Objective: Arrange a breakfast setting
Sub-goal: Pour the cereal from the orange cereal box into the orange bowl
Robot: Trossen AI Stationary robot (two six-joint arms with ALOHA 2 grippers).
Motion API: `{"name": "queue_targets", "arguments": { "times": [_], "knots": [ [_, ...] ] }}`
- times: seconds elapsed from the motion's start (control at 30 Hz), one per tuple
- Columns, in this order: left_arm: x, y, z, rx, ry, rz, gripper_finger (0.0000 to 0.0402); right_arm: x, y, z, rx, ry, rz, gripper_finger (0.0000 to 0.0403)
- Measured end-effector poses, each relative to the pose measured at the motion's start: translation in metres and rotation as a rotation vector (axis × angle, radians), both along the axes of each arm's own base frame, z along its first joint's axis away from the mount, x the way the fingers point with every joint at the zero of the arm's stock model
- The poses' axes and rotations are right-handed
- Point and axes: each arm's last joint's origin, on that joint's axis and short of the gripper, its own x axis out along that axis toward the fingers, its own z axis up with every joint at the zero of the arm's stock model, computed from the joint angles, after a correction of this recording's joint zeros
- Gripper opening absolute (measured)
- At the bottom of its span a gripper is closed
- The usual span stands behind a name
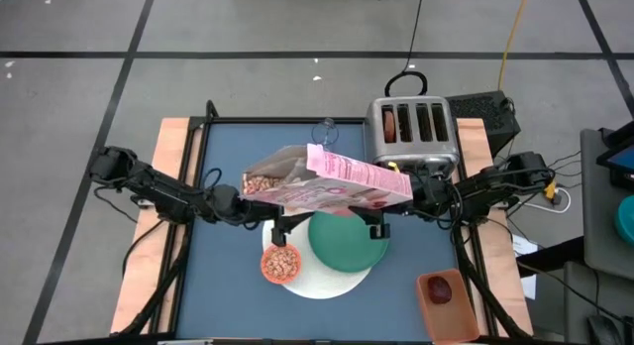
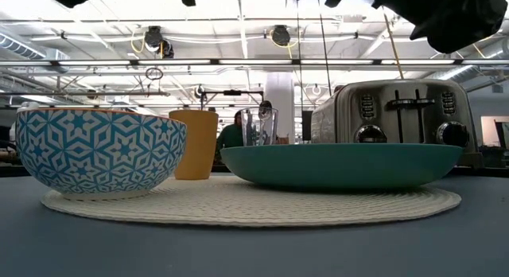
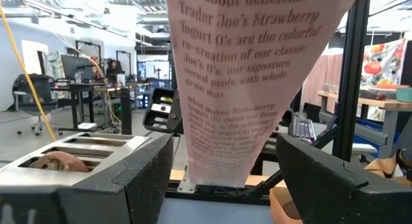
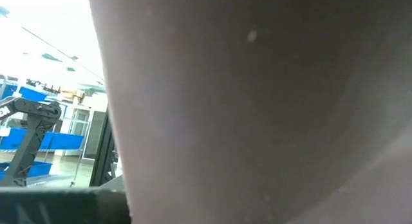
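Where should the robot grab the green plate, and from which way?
By its rim on the right edge, coming in low from the right. The plate is wide and shallow, and its rim lifts off the mat, so one finger can probably slip under. The bowl crowds its left side, and the cereal box between both arms hangs above it.

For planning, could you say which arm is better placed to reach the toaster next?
Probably right: the right pincer, at the cereal box, sits beside the toaster; the left pincer is farther off.
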Motion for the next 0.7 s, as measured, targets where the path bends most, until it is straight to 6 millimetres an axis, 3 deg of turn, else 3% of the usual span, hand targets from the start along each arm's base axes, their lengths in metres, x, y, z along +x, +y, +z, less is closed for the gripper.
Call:
{"name": "queue_targets", "arguments": {
  "times": [0.7],
  "knots": [
    [-0.0023,0.0042,0.0096,-0.012,-0.101,0.016,0.0278,0.0025,0.0001,-0.0043,-0.011,0.052,-0.012,0.0212]
  ]
}}
